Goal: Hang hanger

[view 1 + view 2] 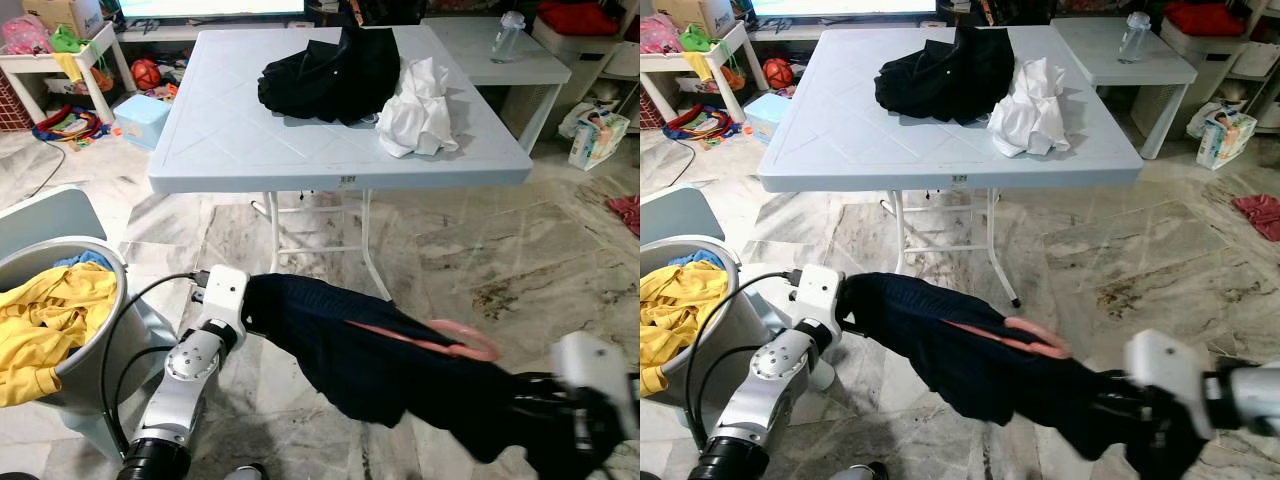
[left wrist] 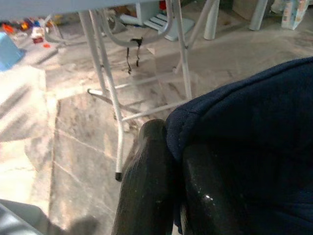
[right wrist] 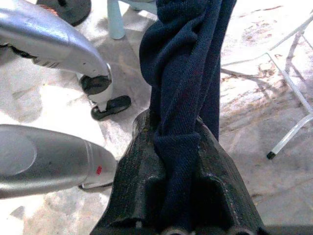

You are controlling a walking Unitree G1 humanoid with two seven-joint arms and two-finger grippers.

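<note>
Clearly, the left gripper [image 2: 166, 161] was pressed together on one end of a dark navy garment [image 1: 370, 350], its black fingers [image 2: 146, 186] pinching the hemmed edge of the cloth. The right gripper [image 3: 178, 161] was likewise clamped, with a bunched fold of the same garment squeezed between its two fingers. Between the two, the cloth stretched in a sagging span low in front of the robot, sloping down from the left arm toward the right.

A pink hanger [image 1: 445, 342] lay against the garment near its right end, one curved shoulder of it showing above the fabric; how far it sat inside the cloth could not be told.

Beyond the span stood a pale blue folding table [image 1: 250, 140], its near edge well apart from the garment, with open marble floor [image 1: 520, 260] between and to the right of it. On the tabletop lay a black garment [image 1: 330, 75] just beside a crumpled white one [image 1: 420, 110]. At the robot's left, close by its arm, sat a grey bin [image 1: 95, 355] with yellow clothing [image 1: 45, 320] piled in it.
</note>
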